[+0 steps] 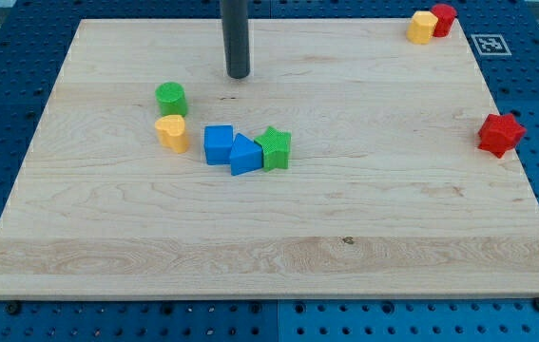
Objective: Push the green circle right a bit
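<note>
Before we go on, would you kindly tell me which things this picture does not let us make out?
- The dark rod above my tip: cut off by the view's top edge.
- The red block at the view's top right: partly hidden by the yellow block, so its shape is unclear.
- The blue cube and blue triangular block: pressed together, their shared faces hidden.
- The green round cylinder: whether it touches the yellow block below is unclear.

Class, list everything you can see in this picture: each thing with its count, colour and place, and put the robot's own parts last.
Board: 1, pale wood, fills most of the view.
Green circle: 1, green, left of centre.
Yellow block: 1, yellow, just below the green circle.
Blue blocks: 2, blue, centre, touching.
Green star: 1, green, against the right blue block.
Yellow block: 1, top right corner.
Red block: 1, beside it.
Red star: 1, right edge.
My tip: 1, dark, up and right of the green circle, apart.
</note>
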Tool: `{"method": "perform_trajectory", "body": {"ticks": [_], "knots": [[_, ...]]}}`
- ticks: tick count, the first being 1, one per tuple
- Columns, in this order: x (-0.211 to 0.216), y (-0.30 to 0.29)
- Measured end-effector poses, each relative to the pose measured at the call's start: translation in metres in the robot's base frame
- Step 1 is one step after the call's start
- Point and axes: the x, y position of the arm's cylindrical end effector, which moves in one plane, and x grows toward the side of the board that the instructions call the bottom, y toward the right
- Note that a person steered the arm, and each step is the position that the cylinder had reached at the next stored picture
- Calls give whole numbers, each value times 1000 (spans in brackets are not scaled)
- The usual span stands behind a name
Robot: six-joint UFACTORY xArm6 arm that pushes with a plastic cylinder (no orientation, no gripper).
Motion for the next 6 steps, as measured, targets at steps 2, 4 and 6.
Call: {"method": "perform_trajectory", "body": {"ticks": [2, 4, 6], "knots": [[-1, -23], [-1, -29], [-1, -40]]}}
